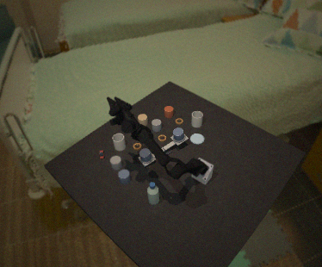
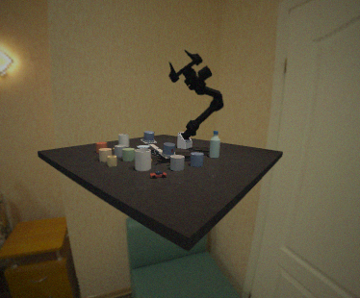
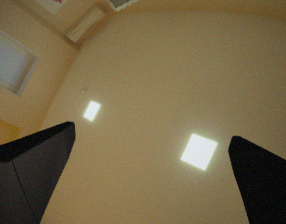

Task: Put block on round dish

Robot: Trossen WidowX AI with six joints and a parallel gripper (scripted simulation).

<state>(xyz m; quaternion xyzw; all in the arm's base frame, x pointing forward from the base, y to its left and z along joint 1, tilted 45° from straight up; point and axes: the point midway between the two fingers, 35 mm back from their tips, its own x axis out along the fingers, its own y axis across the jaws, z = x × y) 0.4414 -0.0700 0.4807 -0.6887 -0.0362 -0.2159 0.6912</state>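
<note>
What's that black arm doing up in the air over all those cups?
Nothing is being handled right now. The arm is raised high above the table, its gripper wide open, empty and pointing upward. On the table, two blue cups stand on the ends of a small balance, with the pale round dish bare beside it.
</note>
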